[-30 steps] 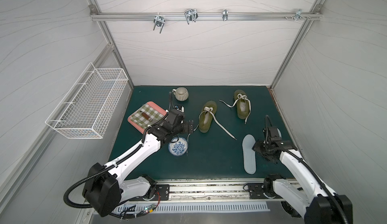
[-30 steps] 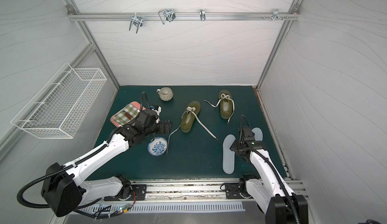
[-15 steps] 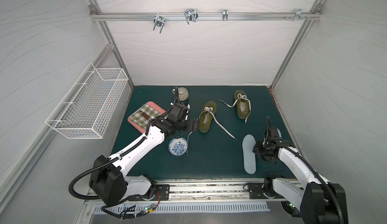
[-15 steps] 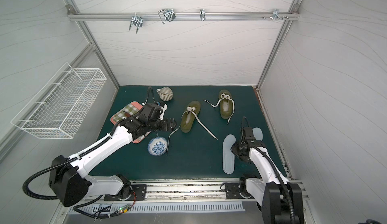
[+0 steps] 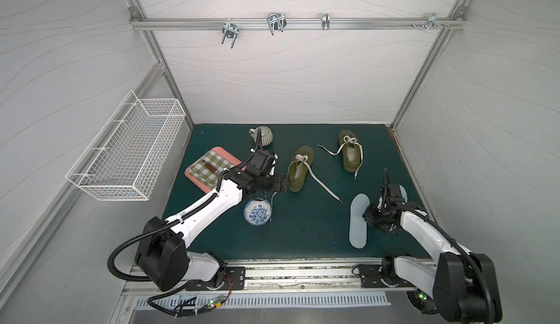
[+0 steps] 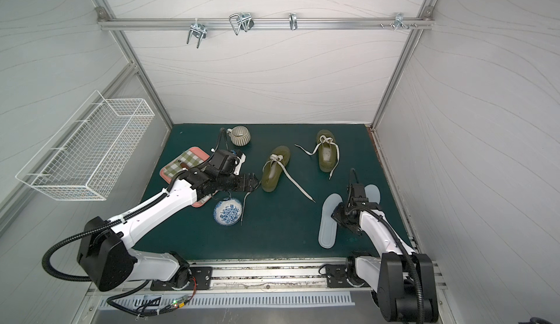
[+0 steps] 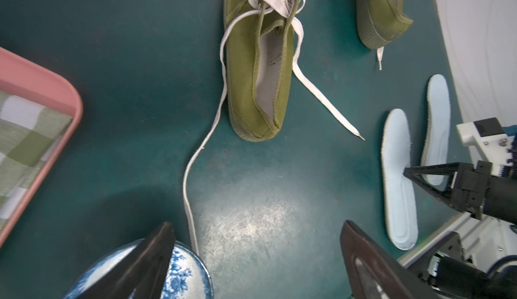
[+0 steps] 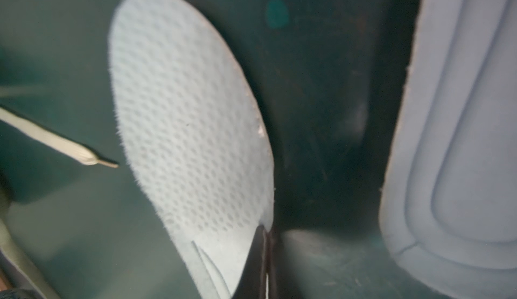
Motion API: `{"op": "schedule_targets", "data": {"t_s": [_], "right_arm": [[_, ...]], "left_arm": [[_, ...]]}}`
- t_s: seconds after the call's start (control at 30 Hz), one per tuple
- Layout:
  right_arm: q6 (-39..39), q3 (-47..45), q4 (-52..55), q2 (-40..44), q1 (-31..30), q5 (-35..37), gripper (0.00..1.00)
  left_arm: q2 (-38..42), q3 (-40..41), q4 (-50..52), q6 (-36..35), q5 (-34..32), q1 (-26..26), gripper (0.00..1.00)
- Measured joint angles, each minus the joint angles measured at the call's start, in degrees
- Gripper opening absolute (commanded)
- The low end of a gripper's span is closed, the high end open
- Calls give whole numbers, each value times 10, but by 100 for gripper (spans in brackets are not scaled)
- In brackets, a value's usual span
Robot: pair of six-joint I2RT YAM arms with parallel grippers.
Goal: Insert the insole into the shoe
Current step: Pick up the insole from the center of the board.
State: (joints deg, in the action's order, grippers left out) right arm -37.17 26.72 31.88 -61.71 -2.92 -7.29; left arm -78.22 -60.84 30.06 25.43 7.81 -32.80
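The right gripper (image 7: 405,172) pinches the insole (image 7: 396,143) at its side edge.

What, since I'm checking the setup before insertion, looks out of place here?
The nearer shoe has undone laces: one lace trails across the mat to the rim of the blue-patterned bowl, where lifting the shoe could tug it. Nothing spilled or damaged shows.

Bright even light; mat (image 7: 246,225) glare patch; right wrist view blurred.
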Motion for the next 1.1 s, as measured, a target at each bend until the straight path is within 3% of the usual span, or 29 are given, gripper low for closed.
{"op": "schedule_targets", "data": {"t_s": [0.17,0.37,0.53,0.83,1.1], "right_arm": [[32,33,11,7,-29,-2,0],[80,156,22,-34,-157,12,0],[113,251,30,-104,-224,5,0],[147,386,41,-195,-283,-72,0],[163,435,43,-243,-345,-110,0]], "left_arm": [[0,1,-19,28,39,1,92],[0,35,-101,89,108,2,88],[12,89,-193,155,161,12,83],[36,162,-339,236,225,52,73],[38,174,-365,242,236,62,65]]}}
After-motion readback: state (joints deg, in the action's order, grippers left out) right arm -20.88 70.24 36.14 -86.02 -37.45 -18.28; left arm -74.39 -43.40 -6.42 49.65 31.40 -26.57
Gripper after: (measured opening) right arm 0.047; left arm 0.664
